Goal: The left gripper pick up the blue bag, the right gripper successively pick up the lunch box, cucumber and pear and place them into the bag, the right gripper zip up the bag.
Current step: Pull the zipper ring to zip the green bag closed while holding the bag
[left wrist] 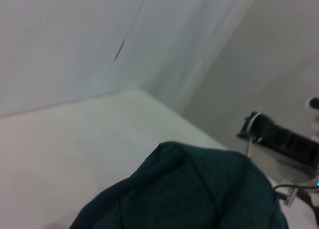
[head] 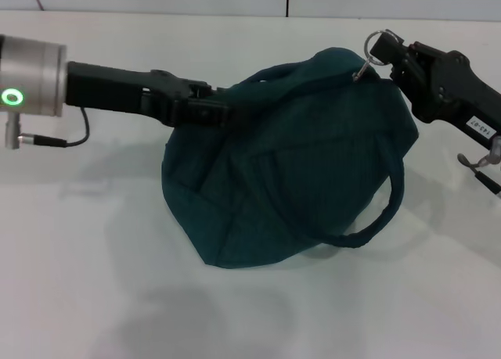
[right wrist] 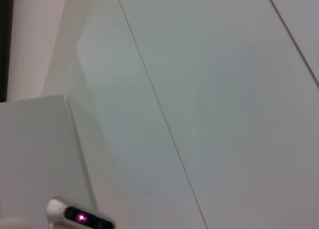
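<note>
The left end effector [head: 205,109] is open at one end of the blue bag [head: 290,163] above the white bench [head: 70,281], while the right end effector [head: 385,55] pinches the zipper ring [head: 376,44] (zipping looks done), so next comes letting go of the ring.

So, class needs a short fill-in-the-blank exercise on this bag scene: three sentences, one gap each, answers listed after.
1. The left gripper is open at the blue bag on the robot's ____ side.
2. The right gripper holds the metal ____ of the zipper pull at the top of the bag.
3. One carrying strap hangs in a loop on the bag's ____ side.

Missing words: left; ring; right
</note>
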Controlling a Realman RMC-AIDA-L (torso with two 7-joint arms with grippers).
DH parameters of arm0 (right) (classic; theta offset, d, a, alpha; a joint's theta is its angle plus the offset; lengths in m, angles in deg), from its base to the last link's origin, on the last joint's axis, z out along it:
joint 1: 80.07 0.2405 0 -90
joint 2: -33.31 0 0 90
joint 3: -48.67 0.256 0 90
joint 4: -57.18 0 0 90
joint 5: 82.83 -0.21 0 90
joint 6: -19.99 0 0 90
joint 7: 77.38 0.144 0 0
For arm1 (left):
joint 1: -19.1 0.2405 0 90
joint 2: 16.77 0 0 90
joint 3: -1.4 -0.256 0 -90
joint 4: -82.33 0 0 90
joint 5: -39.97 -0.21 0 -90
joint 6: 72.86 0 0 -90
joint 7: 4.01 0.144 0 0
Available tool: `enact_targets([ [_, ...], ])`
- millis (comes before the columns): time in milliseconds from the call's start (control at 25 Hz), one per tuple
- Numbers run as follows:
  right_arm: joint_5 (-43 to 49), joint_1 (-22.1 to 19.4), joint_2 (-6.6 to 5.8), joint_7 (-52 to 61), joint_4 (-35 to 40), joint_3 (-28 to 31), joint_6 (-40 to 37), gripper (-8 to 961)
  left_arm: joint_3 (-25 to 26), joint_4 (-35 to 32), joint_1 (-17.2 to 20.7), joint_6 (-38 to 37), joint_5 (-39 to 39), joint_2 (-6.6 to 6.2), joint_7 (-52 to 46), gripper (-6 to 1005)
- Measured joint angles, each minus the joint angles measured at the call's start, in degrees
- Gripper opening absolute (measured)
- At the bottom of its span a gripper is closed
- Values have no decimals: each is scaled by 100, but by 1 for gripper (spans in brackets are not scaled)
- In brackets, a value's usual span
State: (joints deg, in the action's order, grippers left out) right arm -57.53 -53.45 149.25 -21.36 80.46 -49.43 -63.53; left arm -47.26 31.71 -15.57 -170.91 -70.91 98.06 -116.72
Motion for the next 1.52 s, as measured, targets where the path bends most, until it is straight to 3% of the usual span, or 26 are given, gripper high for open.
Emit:
enact_targets([
  [240, -46, 1, -2, -3, -14, 6, -4, 78, -4, -206, -151, 91, -228, 69, -212, 564],
  [640, -61, 2, -9, -5, -14, 19, 18, 81, -13, -240, -127, 76, -239, 75, -171, 473],
  [1000, -87, -23, -11, -4, -9, 24, -10, 84, -13, -223, -82, 53, -207, 106, -167, 109],
  [1520, -215, -121, -19, -123, -208, 311, 102, 88, -3, -193, 84, -407, -192, 63, 175, 68],
])
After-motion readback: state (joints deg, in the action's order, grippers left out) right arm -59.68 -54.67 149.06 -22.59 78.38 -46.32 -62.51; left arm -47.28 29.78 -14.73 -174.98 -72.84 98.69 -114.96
